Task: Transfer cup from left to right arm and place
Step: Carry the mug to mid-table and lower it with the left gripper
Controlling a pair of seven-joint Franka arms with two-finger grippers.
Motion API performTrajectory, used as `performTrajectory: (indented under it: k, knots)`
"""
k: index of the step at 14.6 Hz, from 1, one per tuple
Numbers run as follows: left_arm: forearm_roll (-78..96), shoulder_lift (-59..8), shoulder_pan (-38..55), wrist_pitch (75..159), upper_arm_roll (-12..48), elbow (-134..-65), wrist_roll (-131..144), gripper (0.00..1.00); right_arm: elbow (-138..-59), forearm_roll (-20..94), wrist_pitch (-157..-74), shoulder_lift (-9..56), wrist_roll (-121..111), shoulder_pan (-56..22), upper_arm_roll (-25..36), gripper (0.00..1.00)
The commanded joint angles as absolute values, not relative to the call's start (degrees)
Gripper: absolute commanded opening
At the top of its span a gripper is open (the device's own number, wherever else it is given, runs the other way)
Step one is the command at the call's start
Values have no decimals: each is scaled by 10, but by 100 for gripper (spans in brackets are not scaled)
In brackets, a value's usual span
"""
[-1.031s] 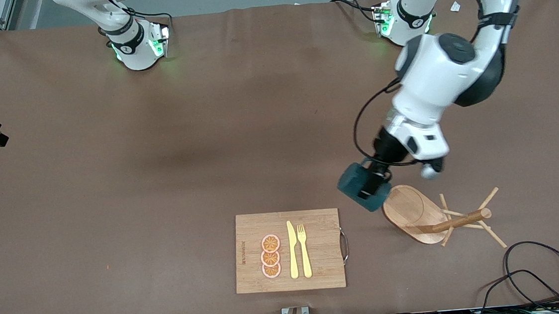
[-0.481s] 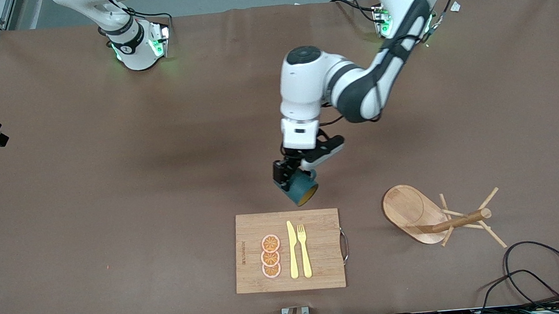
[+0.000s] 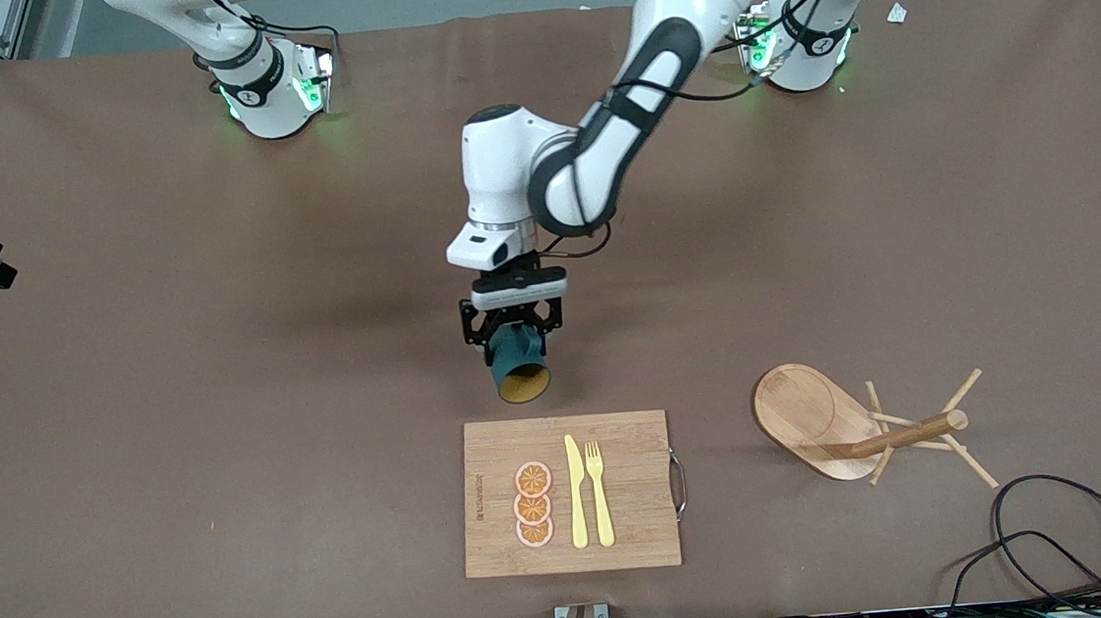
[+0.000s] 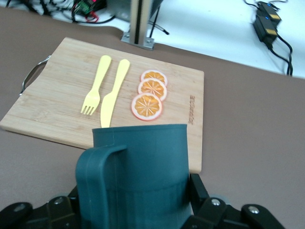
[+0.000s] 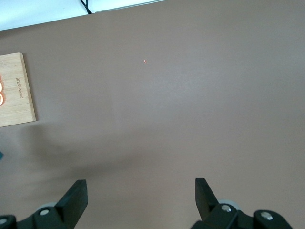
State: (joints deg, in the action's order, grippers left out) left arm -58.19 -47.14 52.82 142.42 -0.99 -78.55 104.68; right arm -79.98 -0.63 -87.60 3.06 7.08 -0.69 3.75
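- My left gripper (image 3: pixel 513 336) hangs over bare bench (image 3: pixel 222 374), its jaws clamped tight on the cup (image 3: pixel 518 361), which is held clear of the surface just short of the cutting board (image 3: pixel 570 494).
- The cup lies tipped on its side in my grip: in the front view its mustard-yellow mouth faces the camera, and I hold it at the base end.
- In the left wrist view the loop handle (image 4: pixel 97 183) stands up toward my wrist camera and the ribbed teal wall (image 4: pixel 147 176) sits between my fingers.
- I judge it rigid and light enough for one grip, probably glazed or plastic, so smooth and liable to slip or twist; if ceramic, a drop would chip it.
- My right gripper (image 5: pixel 140 193) waits with its jaws spread wide and nothing in them, looking down on bare bench; only the right arm's base end and black gripper show in the front view.
- For the handover the mouth end is the free part: my right jaws could pinch the rim wall there, or span the body ahead of my left fingers, keeping off the handle.
- The board carries a yellow knife (image 3: pixel 576 492), a fork (image 3: pixel 599 492) and orange slices (image 3: pixel 533 504); a wooden mug rack (image 3: pixel 864 427) lies toward the left arm's end.
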Motion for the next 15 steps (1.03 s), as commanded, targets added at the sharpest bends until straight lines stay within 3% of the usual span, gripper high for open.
performTrajectory:
  k: [1, 6, 7, 9, 15]
  knots:
    - [-596, -526, 633, 1412, -109, -727, 1043, 53, -797, -5, -874, 29, 68, -4, 36, 100]
    - [-613, -591, 750, 1411, -216, -693, 1069, 53, -798, -8, -869, 28, 59, -6, 36, 100]
    - [-622, -594, 759, 1411, -222, -694, 1070, 54, -798, -7, -869, 28, 57, -8, 35, 100]
    - [-703, -608, 761, 1410, -226, -694, 1087, 44, -798, -7, -868, 28, 59, -9, 35, 100]
    - [-832, -636, 762, 1383, -224, -697, 1242, 54, -800, -8, -827, 27, 64, -4, 39, 100]
